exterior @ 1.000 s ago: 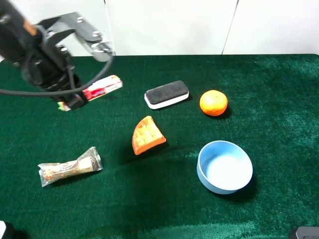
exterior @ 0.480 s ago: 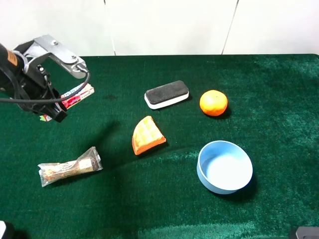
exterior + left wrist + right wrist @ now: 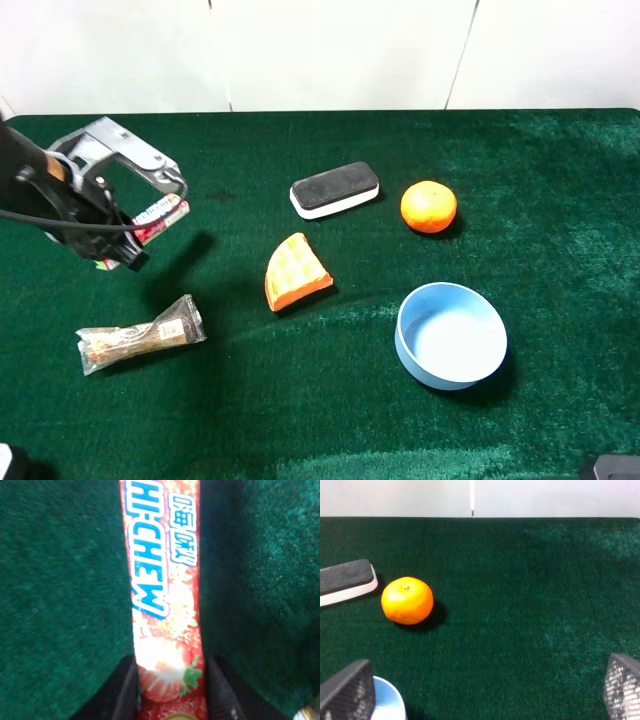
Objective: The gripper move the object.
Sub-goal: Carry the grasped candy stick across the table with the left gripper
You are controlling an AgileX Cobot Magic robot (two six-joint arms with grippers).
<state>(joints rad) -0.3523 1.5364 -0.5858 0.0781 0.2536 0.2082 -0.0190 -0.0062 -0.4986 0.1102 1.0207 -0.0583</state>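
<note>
Well, my left hand [image 3: 128, 222], a silver-grey metal claw on a thick black arm, is far over on the left side of the dark green cloth worktop [image 3: 560, 180]. It is closed tight on the slim white-pink candy stick pack [image 3: 162, 212] with red ends and blue and white letters. My two fingers [image 3: 125, 695] press on both long sides of the pack near one end. The rest of the pack sticks out of the hand and points toward the middle of the worktop. In the left wrist view I can read HI-CHEW on the wrapper and see little strawberries. The pack is tilted, and a dark shadow lies on the cloth just beside it, so it looks lifted off the worktop.

Nearer the front edge lies a brown snack bar in a clear wrapper [image 3: 140, 335], apart from my hand. To the right of it is an orange waffle wedge [image 3: 297, 272], flat on the cloth. Behind the wedge sits a black-and-white board eraser [image 3: 335, 189]. Next comes a round orange fruit [image 3: 428, 206], near the eraser but not touching it. In front of the fruit stands a light blue round bowl [image 3: 403, 340].

My right hand [image 3: 485, 690] is on the right side. Its two dark fingers are spread wide apart, with only green cloth between them.
</note>
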